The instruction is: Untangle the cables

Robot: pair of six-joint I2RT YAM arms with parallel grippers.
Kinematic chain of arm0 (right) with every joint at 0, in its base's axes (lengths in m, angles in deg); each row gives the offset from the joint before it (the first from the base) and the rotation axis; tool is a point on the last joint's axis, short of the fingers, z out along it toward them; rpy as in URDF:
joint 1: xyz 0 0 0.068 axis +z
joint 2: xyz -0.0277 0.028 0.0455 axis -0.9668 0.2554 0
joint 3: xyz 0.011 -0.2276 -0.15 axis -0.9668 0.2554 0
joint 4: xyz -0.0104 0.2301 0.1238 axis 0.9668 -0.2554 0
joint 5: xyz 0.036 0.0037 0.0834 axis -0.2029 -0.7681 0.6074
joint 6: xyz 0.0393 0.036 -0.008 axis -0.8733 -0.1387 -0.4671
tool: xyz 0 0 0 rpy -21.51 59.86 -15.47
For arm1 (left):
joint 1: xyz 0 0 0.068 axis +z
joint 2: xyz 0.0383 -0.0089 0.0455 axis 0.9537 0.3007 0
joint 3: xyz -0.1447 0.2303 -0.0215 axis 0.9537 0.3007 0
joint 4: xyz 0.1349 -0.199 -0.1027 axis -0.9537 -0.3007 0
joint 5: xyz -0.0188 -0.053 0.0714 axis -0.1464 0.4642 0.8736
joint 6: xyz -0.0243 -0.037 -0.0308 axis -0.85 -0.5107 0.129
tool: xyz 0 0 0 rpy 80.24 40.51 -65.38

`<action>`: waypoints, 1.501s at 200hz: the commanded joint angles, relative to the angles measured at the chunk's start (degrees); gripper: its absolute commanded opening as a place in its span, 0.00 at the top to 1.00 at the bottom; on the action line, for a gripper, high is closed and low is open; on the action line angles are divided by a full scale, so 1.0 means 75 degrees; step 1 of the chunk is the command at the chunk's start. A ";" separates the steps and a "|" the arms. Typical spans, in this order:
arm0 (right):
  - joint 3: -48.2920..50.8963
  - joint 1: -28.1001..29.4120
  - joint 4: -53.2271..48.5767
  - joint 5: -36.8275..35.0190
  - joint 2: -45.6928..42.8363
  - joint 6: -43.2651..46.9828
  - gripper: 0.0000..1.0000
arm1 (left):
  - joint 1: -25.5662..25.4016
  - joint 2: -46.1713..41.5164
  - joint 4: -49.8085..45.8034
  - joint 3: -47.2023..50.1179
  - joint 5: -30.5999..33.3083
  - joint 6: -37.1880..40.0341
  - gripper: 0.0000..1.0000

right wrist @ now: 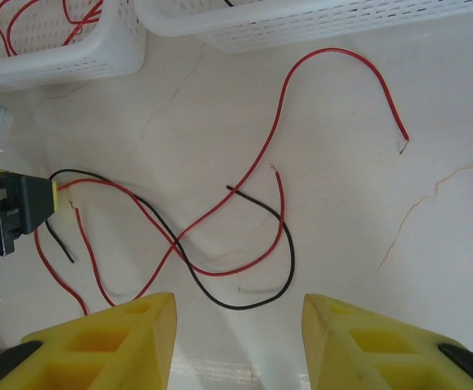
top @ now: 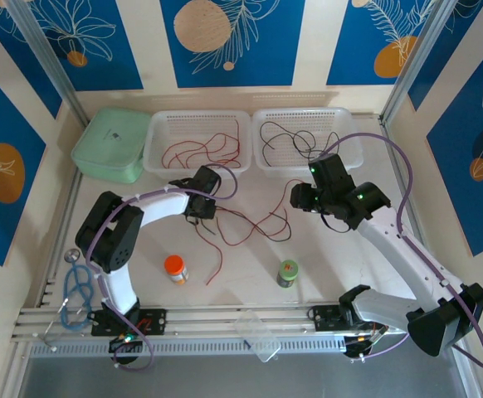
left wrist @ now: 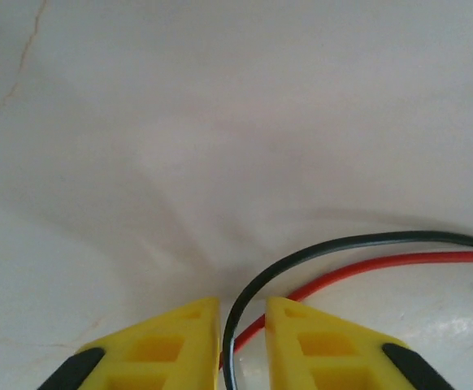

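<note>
The left wrist view cuts off the pads of the left gripper (left wrist: 243, 307), but the fingers do not pinch. They stand narrowly apart, with one black cable (left wrist: 342, 242) and one red cable (left wrist: 366, 264) running between them. The cables (top: 254, 224) lie tangled on the table (top: 324, 249) between the two arms, and their count is unclear where strands cross. Two white baskets stand behind: the left basket (top: 153, 149) holds red wires (top: 200, 149), the right basket (top: 353, 151) black wires (top: 295, 137). The left arm is bent at the elbow, wrist lowered to the table. The right arm reaches forward. The right gripper (right wrist: 238, 302) hangs over the tangle, fingers partly open, nothing between them.
</note>
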 commanded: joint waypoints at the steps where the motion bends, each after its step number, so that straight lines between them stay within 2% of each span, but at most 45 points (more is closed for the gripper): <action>1: -0.0156 0.0057 -0.0130 -0.0150 -0.0091 -0.0114 0.55 | 0.0087 -0.0166 0.0165 -0.0125 0.0112 0.0092 0.90; 23: -0.0197 0.0080 -0.0168 -0.0170 -0.0106 -0.0125 0.55 | 0.0087 -0.0370 0.0159 -0.0100 0.0123 0.0122 1.00; 89: -0.0261 0.0104 -0.0212 -0.0220 -0.0223 -0.0123 0.55 | -0.0055 -0.1708 -0.0217 -0.0129 -0.0150 0.0253 1.00; 136: -0.0255 0.0104 -0.0182 -0.0260 -0.0333 -0.0137 0.55 | -0.0576 -0.2842 -0.0930 -0.0657 -0.0193 0.0552 1.00; 175: -0.0177 0.0060 -0.0162 -0.0389 -0.0474 -0.0166 0.55 | -0.1131 -0.3552 -0.1529 -0.1580 -0.0388 0.0958 1.00; 219: 0.0145 -0.0188 0.0024 -0.0077 -0.0701 -0.0221 0.55 | -0.1575 -0.3622 -0.2173 -0.3000 -0.0397 0.1328 1.00; 300: 0.0482 -0.0586 -0.0018 0.0141 -0.1239 -0.0312 0.55 | -0.1758 -0.2443 -0.1131 -0.5881 -0.1308 0.1651 1.00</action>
